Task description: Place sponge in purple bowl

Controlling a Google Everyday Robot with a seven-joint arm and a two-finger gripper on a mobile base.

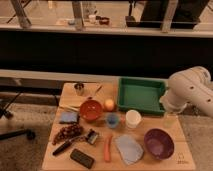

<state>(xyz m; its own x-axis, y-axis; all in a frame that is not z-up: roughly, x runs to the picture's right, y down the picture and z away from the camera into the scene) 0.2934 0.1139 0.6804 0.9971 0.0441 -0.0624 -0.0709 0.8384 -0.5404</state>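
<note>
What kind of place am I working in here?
Probably an indoor office or lab test area, not a home kitchen: a cluttered wooden table stands beside a railing, with a rolling chair base at left. The gripper hangs at the table's right edge, near the green tray.

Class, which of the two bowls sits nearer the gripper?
The purple bowl, front right, close to the gripper at the right; the orange bowl sits further left.

The gripper (pixel 170 120) is held over the table's (pixel 52 159) edge; the purple bowl (pixel 158 143) is seen near it, the sponge (pixel 69 117) well apart.
</note>
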